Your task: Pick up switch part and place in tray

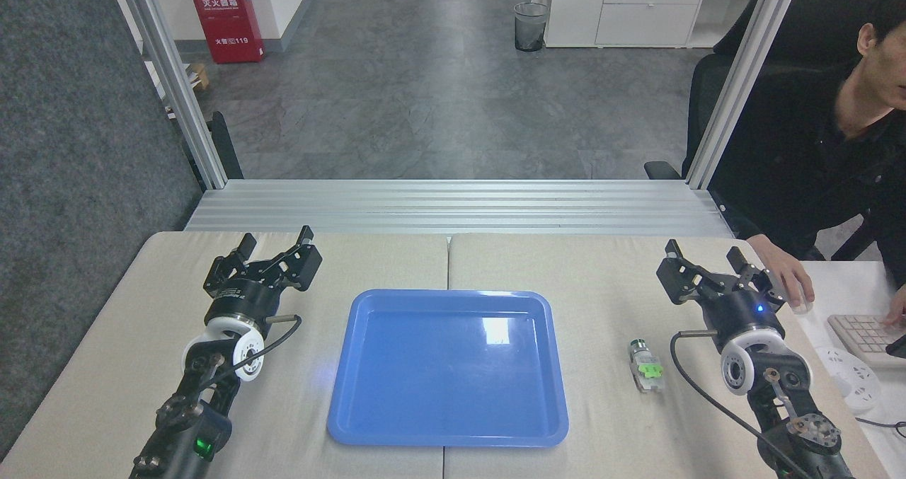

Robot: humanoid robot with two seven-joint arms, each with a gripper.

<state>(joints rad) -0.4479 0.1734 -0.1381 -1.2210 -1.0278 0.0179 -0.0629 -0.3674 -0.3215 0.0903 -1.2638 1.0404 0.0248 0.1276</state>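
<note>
1. Head view: the switch part [645, 368] lies on the counter [609, 274] between the tray [447, 436] and the right arm.
2. Its long axis runs away from the robot, silver end far.
3. Right hand [702, 263], spread and empty, is much nearer; the part lies inward of it and closer to the robot.
4. Left hand [274, 242] is likewise spread and empty, left of the tray.

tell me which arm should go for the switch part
Right. The switch part lies on the table right of the tray, close beside the open right gripper. The left gripper, also open, sits beyond the tray's left side.
</note>
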